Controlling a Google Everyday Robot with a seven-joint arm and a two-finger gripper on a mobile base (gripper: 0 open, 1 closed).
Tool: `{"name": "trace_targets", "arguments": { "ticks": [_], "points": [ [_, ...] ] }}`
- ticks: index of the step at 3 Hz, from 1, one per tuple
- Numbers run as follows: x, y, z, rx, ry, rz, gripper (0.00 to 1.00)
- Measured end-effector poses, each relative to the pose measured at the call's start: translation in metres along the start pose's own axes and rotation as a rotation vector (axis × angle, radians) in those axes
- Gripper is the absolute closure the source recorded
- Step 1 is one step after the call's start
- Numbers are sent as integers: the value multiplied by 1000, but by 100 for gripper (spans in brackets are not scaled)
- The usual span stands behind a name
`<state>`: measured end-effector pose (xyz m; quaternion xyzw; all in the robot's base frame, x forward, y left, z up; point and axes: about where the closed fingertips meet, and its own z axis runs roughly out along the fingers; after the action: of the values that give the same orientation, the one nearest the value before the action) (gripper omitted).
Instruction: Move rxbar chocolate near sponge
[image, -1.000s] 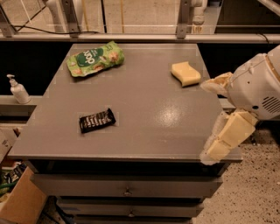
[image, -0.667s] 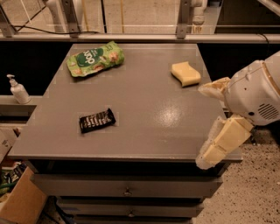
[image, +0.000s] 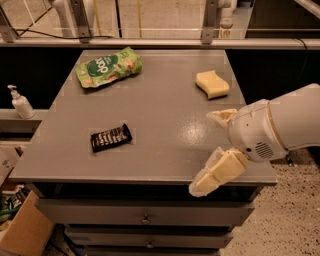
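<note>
Hanging apparently just above the table's (image: 165, 107) front-right edge, the gripper (image: 203, 152) has its fingers spread wide, well apart from the rxbar chocolate (image: 111, 137) and the sponge (image: 212, 84).

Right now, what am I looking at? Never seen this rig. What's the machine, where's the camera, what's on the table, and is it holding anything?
There is one camera view, looking down on a grey table from its front; where the camera is mounted isn't known. The white arm coming in from the right belongs to a mobile robot. It ends in a claw with two cream-yellow fingers.

The claw is at the table's front right corner, open and holding nothing.

On the table:
- A black rxbar chocolate lies front left.
- A pale yellow sponge lies back right.
- A green pouch lies back left.

A pump bottle stands on a ledge off to the left. The job is to bring the bar near the sponge, and that hasn't been done yet.
</note>
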<state>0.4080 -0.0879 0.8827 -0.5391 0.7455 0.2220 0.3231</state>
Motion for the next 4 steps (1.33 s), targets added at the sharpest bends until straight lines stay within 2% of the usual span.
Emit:
{"name": "trace_targets", "arguments": {
  "ticks": [1, 2, 3, 4],
  "points": [
    [-23, -23, 52, 68, -129, 43, 0],
    [-23, -22, 51, 65, -127, 42, 0],
    [-26, -22, 55, 82, -168, 31, 0],
    [-36, -25, 71, 119, -262, 8, 0]
  ]
}}
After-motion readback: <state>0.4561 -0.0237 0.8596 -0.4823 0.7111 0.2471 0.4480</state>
